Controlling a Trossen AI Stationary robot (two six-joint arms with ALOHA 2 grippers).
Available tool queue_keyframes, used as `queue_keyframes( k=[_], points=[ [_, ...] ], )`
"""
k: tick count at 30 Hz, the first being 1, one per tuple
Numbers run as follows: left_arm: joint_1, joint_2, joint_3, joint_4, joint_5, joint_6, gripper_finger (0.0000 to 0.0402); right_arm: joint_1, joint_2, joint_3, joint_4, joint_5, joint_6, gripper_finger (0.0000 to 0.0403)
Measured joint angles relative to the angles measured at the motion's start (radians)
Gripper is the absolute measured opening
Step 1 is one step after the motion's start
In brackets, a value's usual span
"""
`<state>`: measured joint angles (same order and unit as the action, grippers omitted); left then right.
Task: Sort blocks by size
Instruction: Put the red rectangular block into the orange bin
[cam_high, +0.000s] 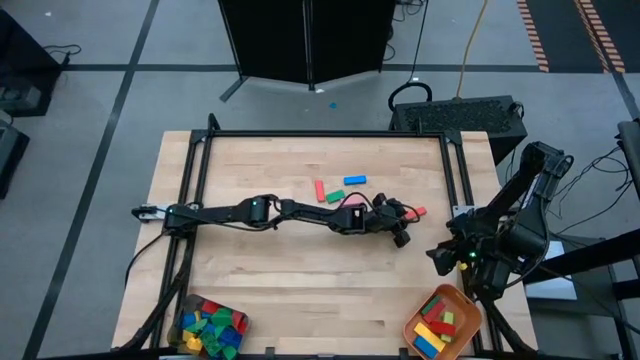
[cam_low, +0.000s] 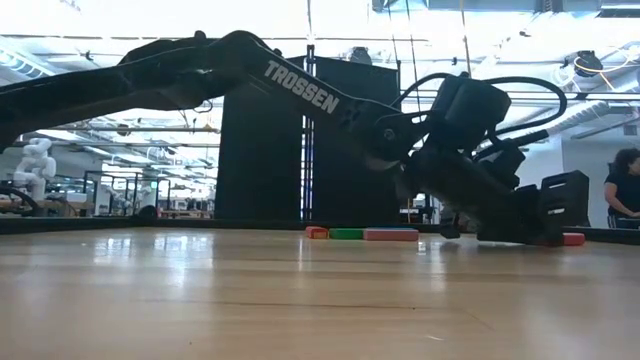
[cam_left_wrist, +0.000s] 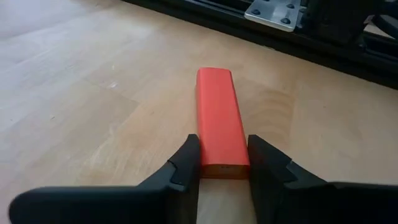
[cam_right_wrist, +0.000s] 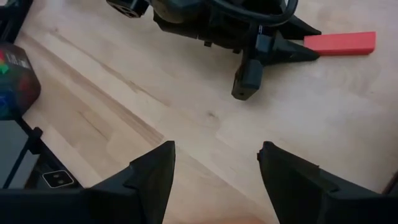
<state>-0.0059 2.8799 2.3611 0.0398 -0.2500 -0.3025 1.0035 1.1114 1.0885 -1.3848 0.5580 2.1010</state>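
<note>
A long red block (cam_left_wrist: 217, 112) lies flat on the wooden table (cam_high: 300, 270), right of centre; it also shows in the high view (cam_high: 420, 212). My left gripper (cam_left_wrist: 222, 152) reaches across the table and is shut on the block's near end. My right gripper (cam_right_wrist: 214, 162) is open and empty above the table's right edge, near the orange tray (cam_high: 412, 322). A red block (cam_high: 319, 190), a green block (cam_high: 335, 196), a blue block (cam_high: 355, 180) and a pink block (cam_high: 352, 203) lie loose on the table behind the left arm. My left gripper pinches the long red block's two long sides at the end nearest the wrist (cam_left_wrist: 224, 163) between its two fingers. The fingers come in low from the table's left and lie along the block. The block lies flat on the table, most of its length past the fingertips.
A grey container (cam_high: 185, 322) with several mixed blocks stands at the near left corner. The orange tray holds several long blocks at the near right. The black frame rail (cam_high: 458, 180) runs along the table's right side, just beyond the red block.
</note>
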Motion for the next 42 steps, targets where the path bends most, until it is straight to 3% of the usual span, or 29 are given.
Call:
queue_keyframes(
  k=[8, 15, 20, 25, 28, 33, 42],
  points=[
    [-0.006, -0.026, -0.004, -0.044, 0.025, -0.033, 0.0088, 0.005, 0.0, 0.0, 0.001, -0.012, -0.058, 0.0224],
    [-0.05, -0.129, -0.009, -0.284, 0.077, 0.01, 0.0088, 0.087, 0.0, 0.0, -0.018, -0.118, -0.16, 0.0224],
    [-0.089, -0.236, -0.011, -0.479, 0.091, 0.124, 0.0088, 0.181, 0.0, 0.0, -0.021, -0.094, -0.235, 0.0224],
    [-0.125, -0.341, -0.009, -0.555, 0.08, 0.152, 0.0088, 0.252, 0.009, 0.0, -0.044, -0.04, -0.269, 0.0224],
    [-0.154, -0.388, -0.008, -0.542, 0.104, 0.158, 0.0088, 0.274, 0.02, 0.0, -0.062, -0.04, -0.261, 0.0224],
    [-0.218, -0.398, -0.006, -0.412, 0.254, 0.215, 0.0088, 0.29, 0.023, 0.0, -0.09, -0.035, -0.218, 0.0224],
    [-0.326, -0.287, -0.006, -0.014, 0.386, 0.288, 0.0088, 0.289, 0.023, 0.0, -0.114, -0.033, -0.206, 0.0224]
  ],
)
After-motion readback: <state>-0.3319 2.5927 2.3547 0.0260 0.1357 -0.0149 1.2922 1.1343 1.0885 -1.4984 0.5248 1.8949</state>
